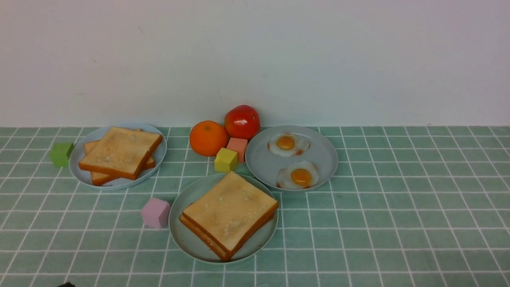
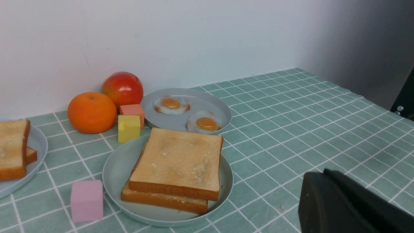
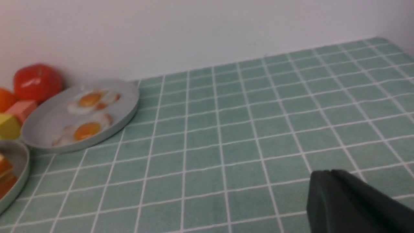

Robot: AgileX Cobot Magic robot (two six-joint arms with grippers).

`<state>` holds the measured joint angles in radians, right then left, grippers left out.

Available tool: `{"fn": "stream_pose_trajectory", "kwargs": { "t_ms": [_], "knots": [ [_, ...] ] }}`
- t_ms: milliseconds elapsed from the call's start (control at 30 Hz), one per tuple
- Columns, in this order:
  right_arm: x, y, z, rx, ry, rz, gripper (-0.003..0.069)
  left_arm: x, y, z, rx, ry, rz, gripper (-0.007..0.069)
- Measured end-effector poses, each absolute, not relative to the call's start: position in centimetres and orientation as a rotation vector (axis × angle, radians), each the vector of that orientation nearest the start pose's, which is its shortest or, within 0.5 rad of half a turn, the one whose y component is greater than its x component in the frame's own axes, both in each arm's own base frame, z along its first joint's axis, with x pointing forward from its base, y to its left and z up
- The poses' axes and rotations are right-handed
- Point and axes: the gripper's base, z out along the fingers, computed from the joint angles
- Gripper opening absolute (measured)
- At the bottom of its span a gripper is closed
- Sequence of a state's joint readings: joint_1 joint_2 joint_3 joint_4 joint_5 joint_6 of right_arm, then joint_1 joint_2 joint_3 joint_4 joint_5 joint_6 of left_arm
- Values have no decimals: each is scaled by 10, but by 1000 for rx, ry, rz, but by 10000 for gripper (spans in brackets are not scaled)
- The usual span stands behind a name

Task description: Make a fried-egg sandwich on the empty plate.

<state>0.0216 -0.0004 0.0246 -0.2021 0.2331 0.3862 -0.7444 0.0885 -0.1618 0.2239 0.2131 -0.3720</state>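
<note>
Two golden-brown toast slices lie stacked as a sandwich [image 1: 230, 209] [image 2: 178, 158] on the round mint-green plate [image 1: 187, 239] [image 2: 116, 168] at the front centre. What lies between the slices is hidden. My left gripper [image 2: 322, 171] is shut and holds nothing; it hovers in front and to the left of that plate. My right gripper [image 3: 330, 171] is also shut and holds nothing, over bare tiles well right of the egg plate. The arms barely show in the front view.
A grey-blue plate [image 1: 259, 159] behind holds two fried eggs [image 1: 288, 143] [image 1: 299, 176]. Another plate [image 1: 77, 167] at the left holds a toast pile [image 1: 119, 153]. An orange [image 1: 208, 138], tomato [image 1: 242, 121], and yellow [image 1: 226, 159], salmon [image 1: 238, 147], pink [image 1: 155, 213] and green [image 1: 61, 154] cubes stand around.
</note>
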Motion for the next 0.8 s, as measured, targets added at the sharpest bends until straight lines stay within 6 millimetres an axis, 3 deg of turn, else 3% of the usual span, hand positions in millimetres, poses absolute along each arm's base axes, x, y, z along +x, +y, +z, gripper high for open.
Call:
{"fn": "stream_pose_trajectory", "kwargs": {
  "t_ms": [400, 800],
  "knots": [
    [55, -3, 183, 172, 1742, 110, -14, 45, -36, 244, 446, 1598, -652, -12],
    [53, 4, 174, -18, 1853, 84, -14, 45, -36, 244, 447, 1598, -652, -3]
  ]
}}
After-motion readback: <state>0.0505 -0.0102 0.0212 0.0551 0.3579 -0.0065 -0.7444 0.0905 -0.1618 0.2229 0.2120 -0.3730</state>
